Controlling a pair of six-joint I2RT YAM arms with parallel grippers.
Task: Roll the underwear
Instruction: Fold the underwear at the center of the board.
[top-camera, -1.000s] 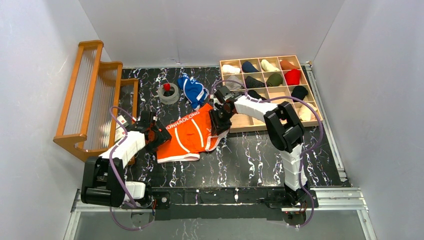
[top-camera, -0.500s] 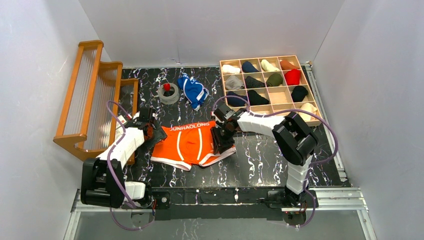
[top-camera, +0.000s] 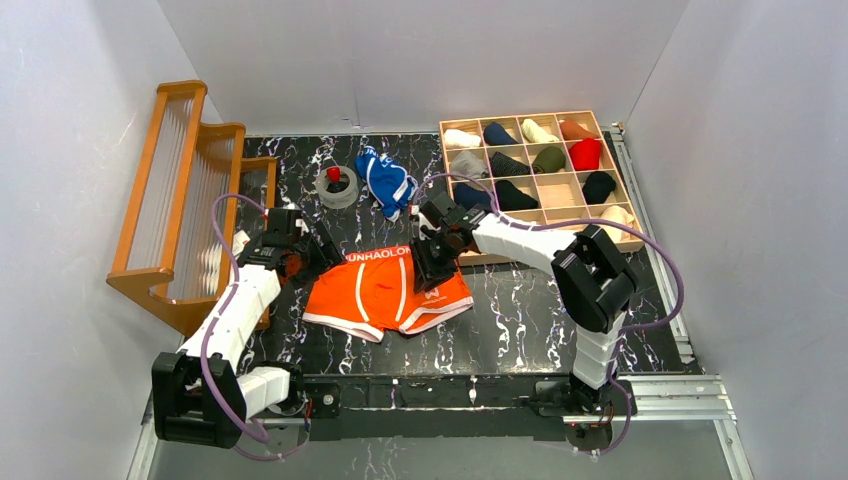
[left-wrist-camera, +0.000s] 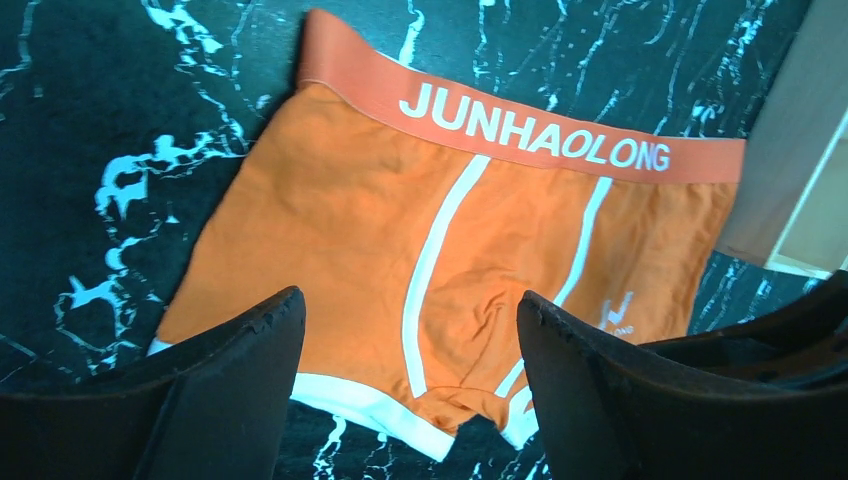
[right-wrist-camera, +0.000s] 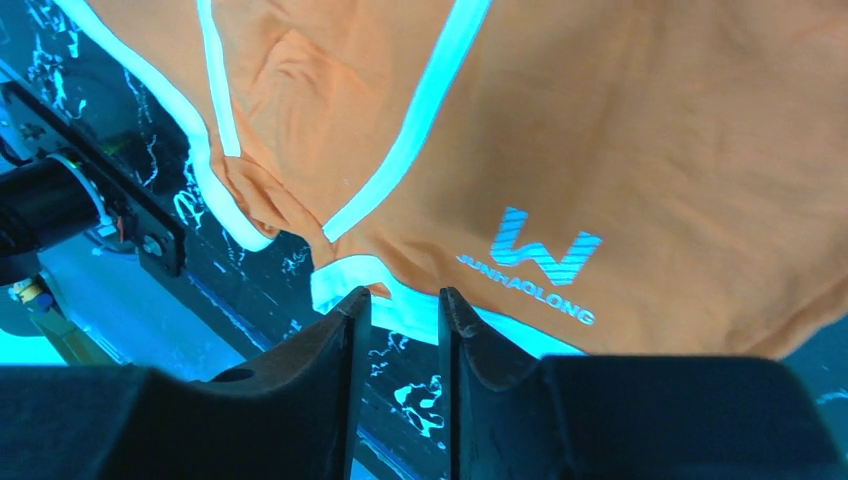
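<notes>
Top external: orange underwear (top-camera: 385, 292) flat at frame centre on worktop (top-camera: 520, 320), blue underwear (top-camera: 385, 180) bunched above, left pincer (top-camera: 312, 256) and right pincer (top-camera: 432, 268) flanking. Left wrist: left pincer spread wide, released; cloth likely soft, light, limp, best pinched at thick waistband (left-wrist-camera: 520, 140). Right wrist: right pincer narrowly parted, gripping nothing, over white hem (right-wrist-camera: 405, 310).

From above, the right end effector (top-camera: 428, 272) covers one end of the orange briefs' (top-camera: 372, 297) waistband, and its lettering is cut short there. In the left wrist view, the fingers (left-wrist-camera: 230, 385) of the left end effector (left-wrist-camera: 408, 300) hide parts of both leg hems. The right wrist view crops the waistband out.
</notes>
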